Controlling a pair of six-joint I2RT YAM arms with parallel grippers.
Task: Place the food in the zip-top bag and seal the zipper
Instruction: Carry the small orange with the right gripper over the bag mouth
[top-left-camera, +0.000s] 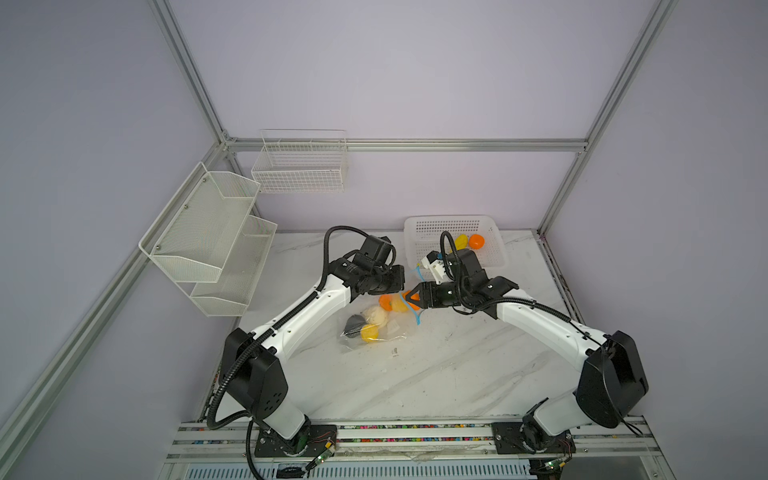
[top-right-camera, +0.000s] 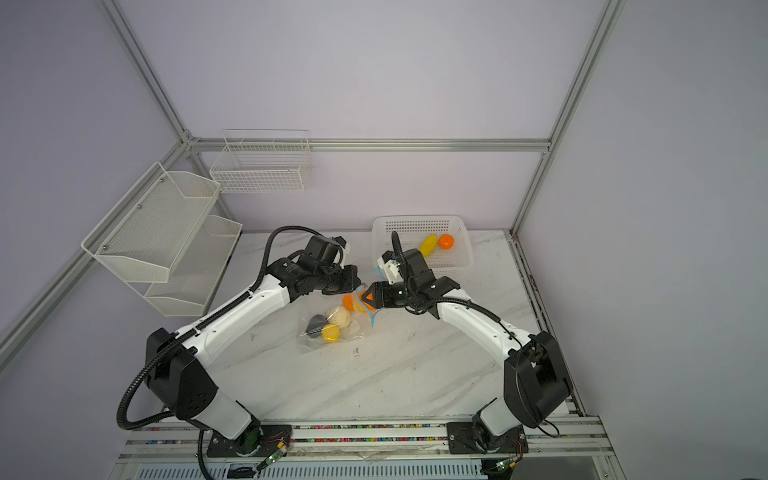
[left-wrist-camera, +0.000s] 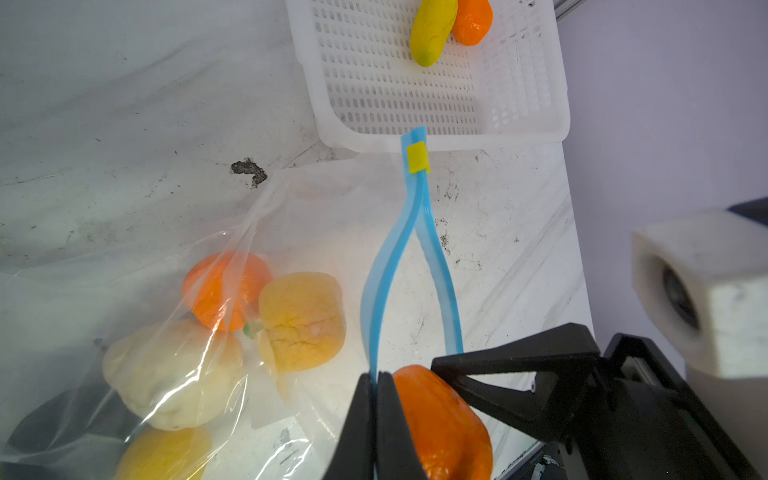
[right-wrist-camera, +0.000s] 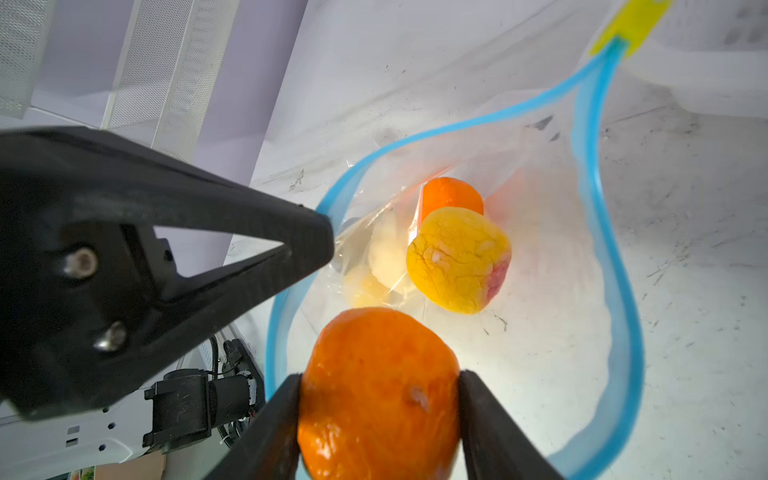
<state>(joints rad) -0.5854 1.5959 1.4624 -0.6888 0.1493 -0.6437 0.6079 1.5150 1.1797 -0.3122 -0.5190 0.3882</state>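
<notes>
**Left tool** (left-wrist-camera: 377, 386): clenched on one lip of the zipper (left-wrist-camera: 415, 216), lifting that lip off the other. Mouth of the bag (left-wrist-camera: 291, 199) thereby held open as a loop.

**Right tool** (right-wrist-camera: 380, 376): grasping an orange ball (right-wrist-camera: 374, 415) across its middle, one finger on each side.

**Position of the orange ball:** at the mouth, between the two blue lips, just beside the left tool. Rest of the opening and the inside of the bag straight ahead of the right tool.

**Lie of the bag:** flat on the table (top-left-camera: 415, 382), mouth turned toward the right arm, body stretching away toward the left arm.

**Long axis of the zipper:** across the right tool's line of approach. Runs from the yellow slider (left-wrist-camera: 417, 157), at the end beside the white basket (left-wrist-camera: 457, 139), to the end nearer the arm bases. Unsealed along its visible length.

**Already inside, deeper in:**
- second orange ball (left-wrist-camera: 224, 291)
- round yellow fruit (left-wrist-camera: 303, 320)
- cream bulb (left-wrist-camera: 170, 374)
- other yellow fruit (left-wrist-camera: 166, 453)
- dark lump (left-wrist-camera: 54, 419)

Bare plastic just inside the mouth.

**Left in the basket:** long yellow fruit (left-wrist-camera: 432, 31) and third orange ball (left-wrist-camera: 471, 20), touching.

**Judgement:**
- Right arm nearer the opening.
- Next move likely a short advance at right angles to the zipper, past both lips, then release.
- Risk of catching the free lip on a finger.
</notes>
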